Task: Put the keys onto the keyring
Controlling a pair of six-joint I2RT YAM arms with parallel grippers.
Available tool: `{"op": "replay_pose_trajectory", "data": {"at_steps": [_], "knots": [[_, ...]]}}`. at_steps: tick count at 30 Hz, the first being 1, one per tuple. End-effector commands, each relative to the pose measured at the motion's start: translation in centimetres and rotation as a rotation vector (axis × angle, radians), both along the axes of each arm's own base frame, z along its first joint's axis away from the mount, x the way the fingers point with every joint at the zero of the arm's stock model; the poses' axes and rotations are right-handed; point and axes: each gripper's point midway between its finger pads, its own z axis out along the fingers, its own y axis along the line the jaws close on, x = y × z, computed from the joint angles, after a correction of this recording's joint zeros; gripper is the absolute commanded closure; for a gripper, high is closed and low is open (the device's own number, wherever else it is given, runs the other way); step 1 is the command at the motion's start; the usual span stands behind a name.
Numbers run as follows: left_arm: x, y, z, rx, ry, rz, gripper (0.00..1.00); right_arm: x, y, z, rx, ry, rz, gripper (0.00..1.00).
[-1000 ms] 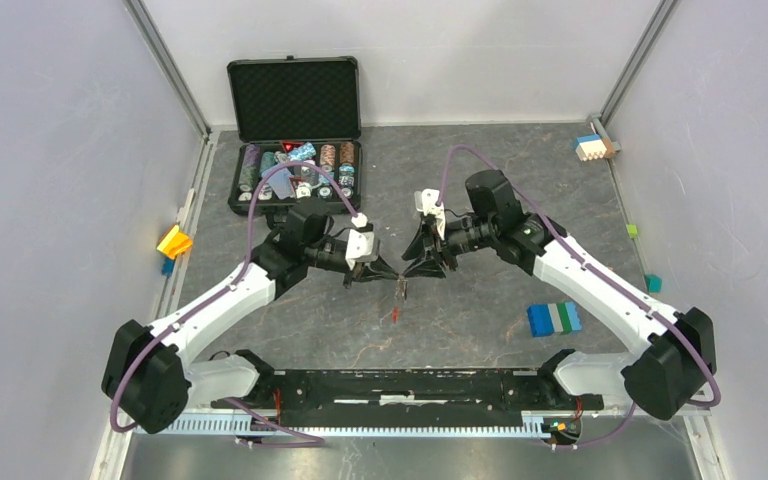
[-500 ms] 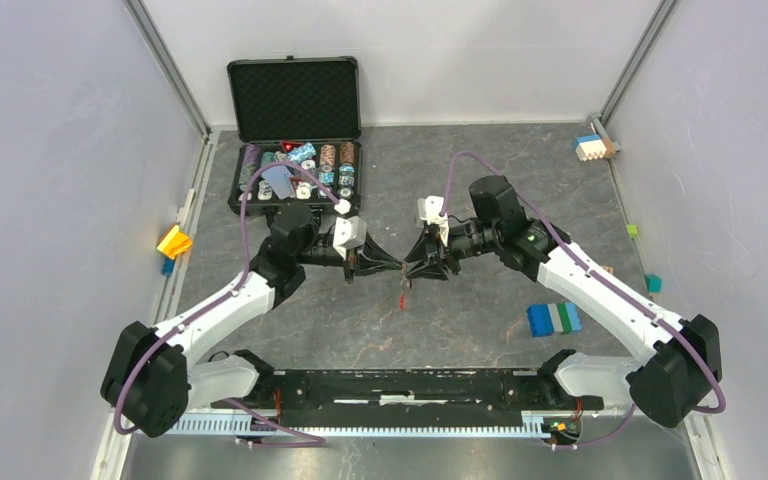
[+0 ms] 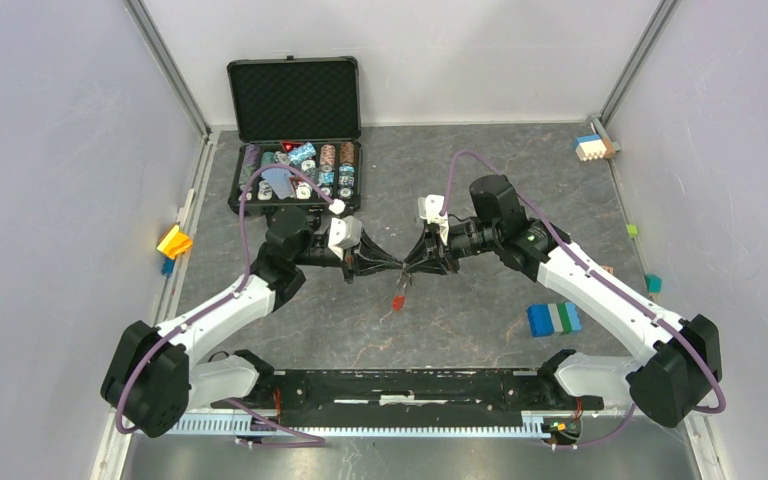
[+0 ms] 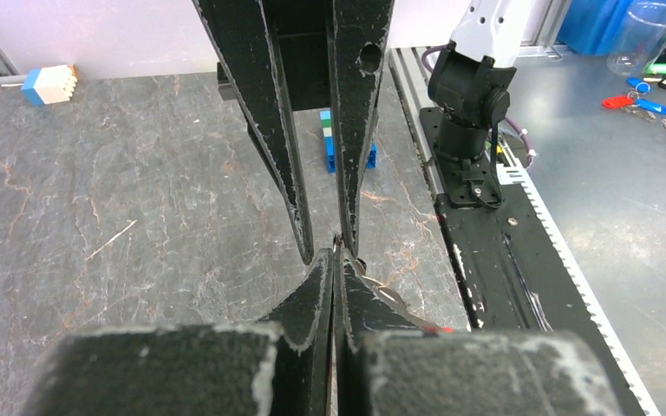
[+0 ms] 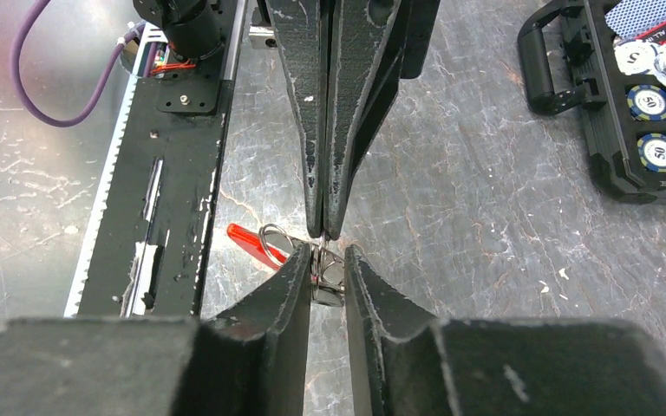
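— What lies nearest?

— The black base rail point(image 3: 400, 385), on the near side of the keyring point(image 3: 398, 300). A blue, green and white block point(image 3: 554, 318) sits nearer than the keyring and well off to its right.

— And the keyring itself?

— It is between the two arms, with its red tag point(image 5: 250, 242) hanging below. The right gripper point(image 5: 328, 253) has its fingers slightly apart, closing on the keyring's silvery metal. The left gripper point(image 4: 336, 255) meets it tip to tip with its fingers pressed almost together. I cannot tell what it pinches, if anything.

— Farther back?

— Beyond the keyring, to the left, is an open black case point(image 3: 295, 100) holding poker chips point(image 3: 325, 158).
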Motion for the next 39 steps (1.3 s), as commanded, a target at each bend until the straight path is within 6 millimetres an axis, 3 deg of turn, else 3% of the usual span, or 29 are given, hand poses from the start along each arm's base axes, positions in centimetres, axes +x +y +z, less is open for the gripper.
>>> {"op": "replay_pose_trajectory", "data": {"at_steps": [1, 4, 6, 19, 29, 39], "knots": [[-0.2, 0.1, 1.2, -0.040, -0.037, -0.015, 0.98, 0.3, 0.2, 1.0, 0.027, -0.038, -0.004, 0.77], [-0.2, 0.1, 1.1, -0.037, -0.032, -0.013, 0.98, 0.3, 0.2, 1.2, 0.031, -0.041, -0.002, 0.87], [-0.2, 0.1, 0.9, -0.031, -0.022, -0.010, 0.98, 0.3, 0.2, 1.3, 0.033, -0.043, -0.002, 1.00], [1.1, 0.3, -1.3, 0.100, -0.066, 0.019, 0.98, 1.6, 0.6, 1.1, -0.062, -0.072, -0.064, 1.00], [1.8, 0.3, -2.0, 0.190, -0.119, 0.004, 0.85, 1.8, 1.3, 1.4, -0.152, -0.126, -0.066, 1.00], [1.9, 0.0, -3.1, 0.228, -0.096, -0.014, 0.98, 1.5, 1.6, 1.3, -0.182, -0.132, -0.050, 1.00]]}}
